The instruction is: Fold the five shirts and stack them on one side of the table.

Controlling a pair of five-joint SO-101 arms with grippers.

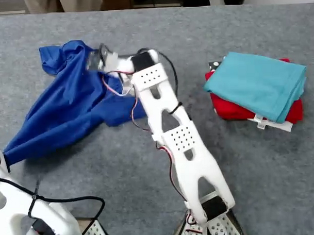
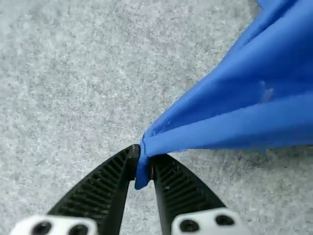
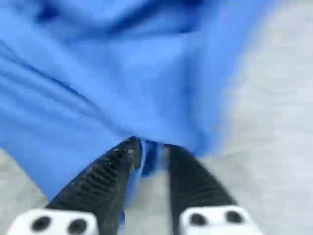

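Note:
A blue shirt (image 1: pixel 69 107) lies stretched across the left of the grey table (image 1: pixel 195 33). My left gripper (image 2: pixel 142 166) is shut on a corner of the blue shirt (image 2: pixel 234 107) near the table's front left, and the cloth runs taut away from it. My right gripper (image 3: pixel 149 159) is closing on a fold of the blue shirt (image 3: pixel 122 73); in the high view the right gripper (image 1: pixel 95 59) sits at the shirt's far edge. A stack of folded shirts (image 1: pixel 256 88) rests at the right: teal on top, red beneath, white at the bottom.
The right arm (image 1: pixel 173 132) reaches diagonally from the front centre over the table's middle. The left arm's white base (image 1: pixel 26 215) with black cables stands at the front left corner. Grey cloth lies bare between the blue shirt and the stack.

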